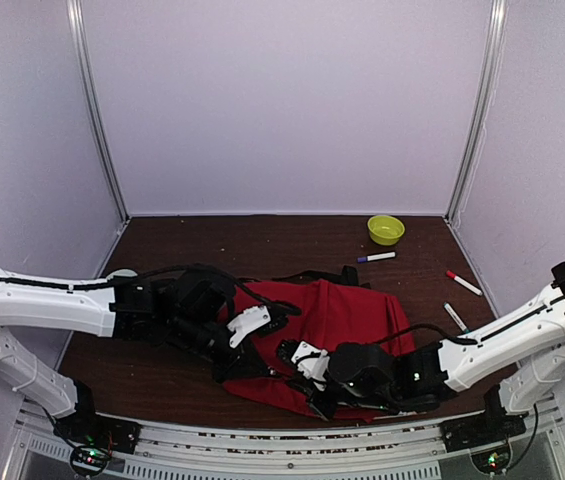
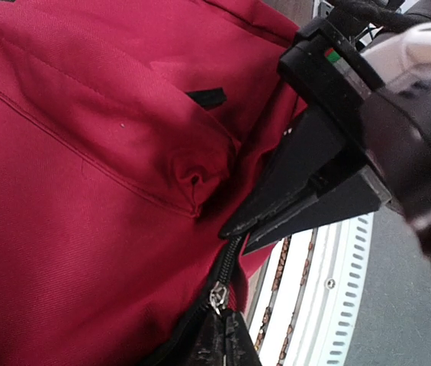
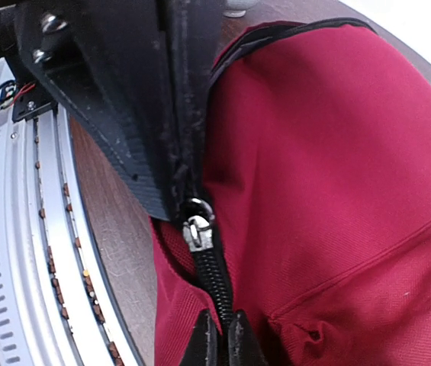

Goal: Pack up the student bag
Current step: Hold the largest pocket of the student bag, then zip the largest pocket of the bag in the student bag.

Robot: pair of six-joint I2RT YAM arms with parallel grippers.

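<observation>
The student bag (image 1: 352,315) is a large red backpack lying flat on the brown table. Both grippers meet at its near left edge. My left gripper (image 1: 262,335) is shut on the metal zipper slider (image 2: 217,295), which sits right at its fingertips (image 2: 209,339). My right gripper (image 3: 219,339) is shut on the black zipper track (image 3: 213,282) a short way from the slider (image 3: 197,231). In the left wrist view the right gripper (image 2: 234,229) reaches in from the upper right, its black fingers pinched together on the track. The bag's inside is hidden.
At the back right stand a yellow-green bowl (image 1: 385,229) and a blue-capped marker (image 1: 376,257). A red-capped marker (image 1: 464,283) and another marker (image 1: 455,317) lie at the right. The slotted metal rail (image 1: 262,455) runs along the table's near edge, close to both grippers.
</observation>
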